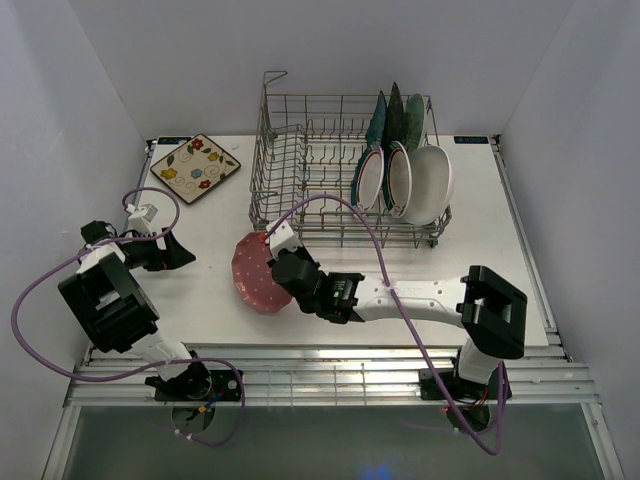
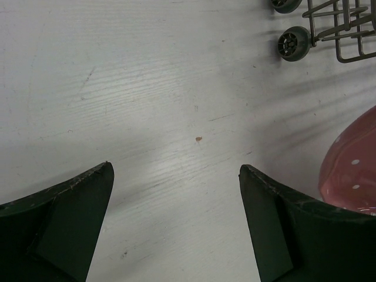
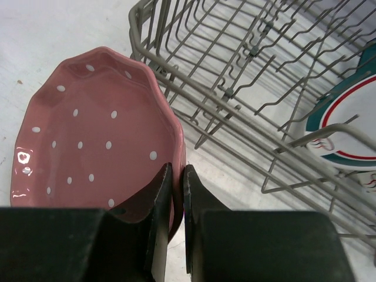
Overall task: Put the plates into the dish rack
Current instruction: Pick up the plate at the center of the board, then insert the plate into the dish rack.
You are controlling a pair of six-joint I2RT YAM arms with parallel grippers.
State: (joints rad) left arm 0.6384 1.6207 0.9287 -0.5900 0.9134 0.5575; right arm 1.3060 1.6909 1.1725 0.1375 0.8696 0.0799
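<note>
My right gripper point(image 1: 283, 268) point(image 3: 178, 170) is shut on the rim of the pink dotted plate point(image 1: 258, 272) point(image 3: 94, 135). It holds the plate tilted just in front of the dish rack's near left corner. The grey wire dish rack point(image 1: 310, 170) point(image 3: 252, 76) stands at the back centre. Several plates point(image 1: 405, 175) stand upright at its right end, and a green-rimmed white one point(image 3: 346, 126) shows in the right wrist view. A cream floral square plate point(image 1: 195, 168) lies flat at the back left. My left gripper point(image 1: 185, 252) point(image 2: 176, 167) is open over bare table, left of the pink plate point(image 2: 352, 167).
The rack's left and middle tines hold nothing. One of the rack's small wheels point(image 2: 294, 43) rests on the white table point(image 1: 200, 290) ahead of my left gripper. White walls close in the table on three sides.
</note>
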